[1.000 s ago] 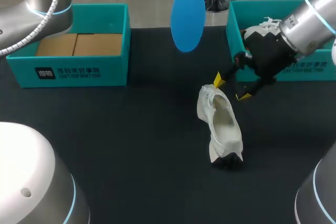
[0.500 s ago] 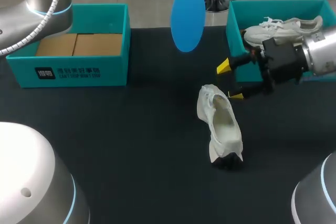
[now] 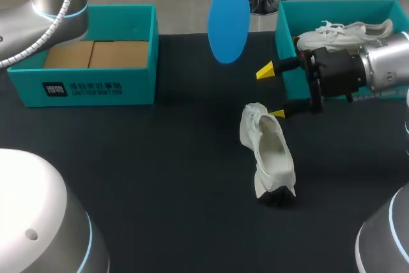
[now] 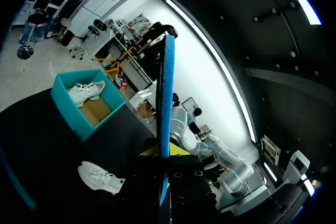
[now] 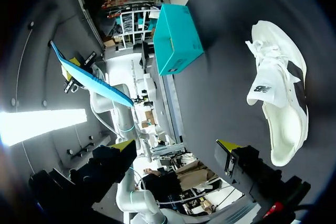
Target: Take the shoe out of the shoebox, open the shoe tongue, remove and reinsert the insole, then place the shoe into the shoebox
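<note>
Right claw (image 3: 270, 93) gapes empty beside the shoe (image 3: 271, 151) and shoebox (image 3: 285, 36); left claw (image 4: 164, 151) grips insole (image 3: 228, 20).

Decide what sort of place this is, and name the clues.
Probably a robotics test bench: over a dark table, the left pincer holds a blue insole, the right pincer hangs open near a white shoe, and a teal shoebox stands behind.

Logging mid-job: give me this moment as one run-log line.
left pincer: shut on blue insole, held above table | right pincer: open, beside shoe | shoe: on table, insole out
</note>
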`<state>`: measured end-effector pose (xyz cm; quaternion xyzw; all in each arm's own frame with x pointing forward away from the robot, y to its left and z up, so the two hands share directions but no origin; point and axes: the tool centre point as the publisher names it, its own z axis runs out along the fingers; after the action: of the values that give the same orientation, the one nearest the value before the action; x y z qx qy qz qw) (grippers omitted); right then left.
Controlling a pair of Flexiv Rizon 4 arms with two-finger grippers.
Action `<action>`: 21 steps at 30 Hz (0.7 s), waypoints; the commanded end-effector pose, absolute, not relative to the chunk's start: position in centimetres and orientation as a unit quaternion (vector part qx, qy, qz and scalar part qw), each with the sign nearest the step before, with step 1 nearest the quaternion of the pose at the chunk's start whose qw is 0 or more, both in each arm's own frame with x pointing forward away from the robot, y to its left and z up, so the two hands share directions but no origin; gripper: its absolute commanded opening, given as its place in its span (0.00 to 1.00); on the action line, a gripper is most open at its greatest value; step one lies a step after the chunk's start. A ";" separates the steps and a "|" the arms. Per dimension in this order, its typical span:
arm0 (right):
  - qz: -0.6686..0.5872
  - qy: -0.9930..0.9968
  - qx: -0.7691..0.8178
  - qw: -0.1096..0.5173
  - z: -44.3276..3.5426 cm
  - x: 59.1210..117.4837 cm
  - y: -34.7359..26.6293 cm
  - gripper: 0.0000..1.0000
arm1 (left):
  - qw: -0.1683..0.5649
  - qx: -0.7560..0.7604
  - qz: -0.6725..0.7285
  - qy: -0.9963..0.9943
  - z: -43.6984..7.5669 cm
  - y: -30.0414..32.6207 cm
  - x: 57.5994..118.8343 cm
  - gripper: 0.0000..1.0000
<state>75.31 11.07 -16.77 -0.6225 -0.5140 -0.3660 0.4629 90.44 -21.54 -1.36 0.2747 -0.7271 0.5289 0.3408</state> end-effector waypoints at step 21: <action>-0.403 -0.525 -0.602 0.447 -14.3 78.1 12.0 1.00 | 0.341 0.274 0.530 -0.727 -1.4 -21.5 90.4 0.00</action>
<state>78.22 11.88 -14.32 -0.6007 -0.5253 -0.4022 0.4488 90.44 -21.54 -1.36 0.2746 -0.7271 0.5289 0.3408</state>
